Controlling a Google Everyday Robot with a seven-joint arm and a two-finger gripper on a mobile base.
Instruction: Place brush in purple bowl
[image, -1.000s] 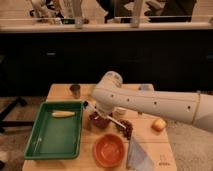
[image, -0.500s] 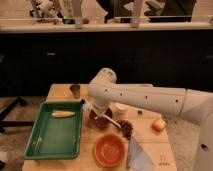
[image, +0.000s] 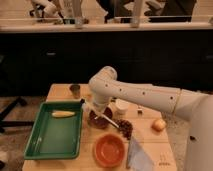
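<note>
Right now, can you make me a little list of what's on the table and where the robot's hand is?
table: pale wooden top
gripper: low over the purple bowl, under the bent white arm
purple bowl: middle of the table, partly hidden by the gripper
brush: thin pale handle slanting out over the purple bowl's right side
orange bowl: front edge, nearer than the purple bowl
green tray: left side, holding a yellow corn cob
metal cup: back left
yellow fruit: right side
</note>
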